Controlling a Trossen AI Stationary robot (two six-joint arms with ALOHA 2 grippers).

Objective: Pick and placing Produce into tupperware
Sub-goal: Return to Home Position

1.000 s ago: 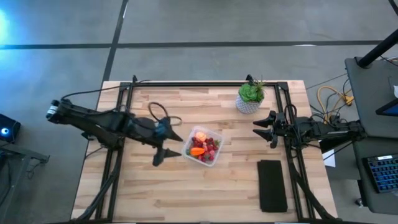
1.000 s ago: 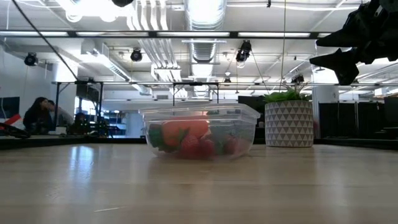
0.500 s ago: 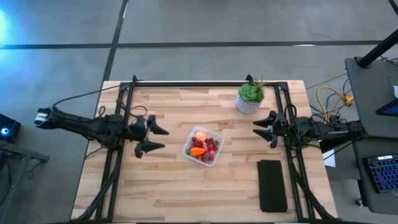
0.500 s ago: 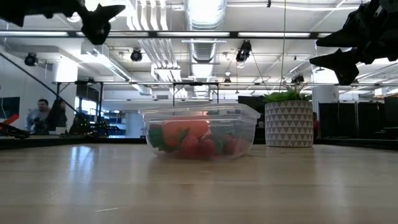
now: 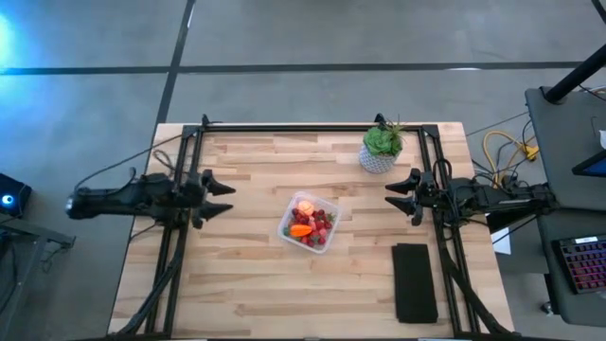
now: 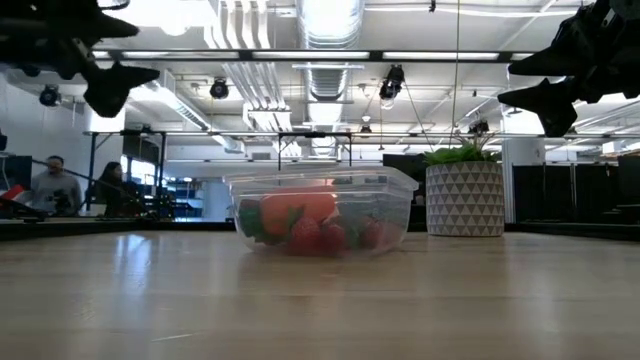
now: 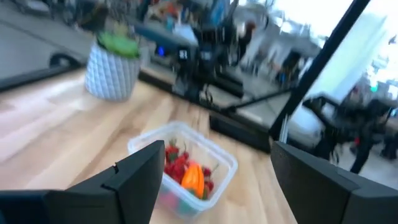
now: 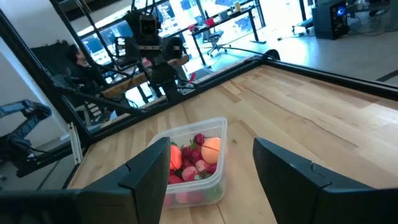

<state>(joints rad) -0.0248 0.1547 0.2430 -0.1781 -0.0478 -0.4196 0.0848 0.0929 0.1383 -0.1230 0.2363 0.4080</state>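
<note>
The clear tupperware (image 5: 310, 224) stands on the table's middle, its base flat on the wood, with the produce (image 5: 308, 225) inside: red strawberry pieces, an orange carrot piece and a pink-orange round fruit. It also shows in the low view (image 6: 322, 212), the left wrist view (image 7: 184, 169) and the right wrist view (image 8: 189, 162). My left gripper (image 5: 219, 193) hangs open above the table's left side, well left of the box. My right gripper (image 5: 401, 195) hangs open above the right side, empty.
A green potted plant (image 5: 382, 147) stands near the far edge, right of centre. A flat black slab (image 5: 414, 282) lies near the right near corner. Black frame rails (image 5: 312, 127) run along the far and side edges. People sit in the room behind the table (image 6: 55, 185).
My left gripper has drawn back from beside the tupperware toward the table's left edge and come down; the arm has folded back. The box and produce have stayed in place. My right arm has kept still.
</note>
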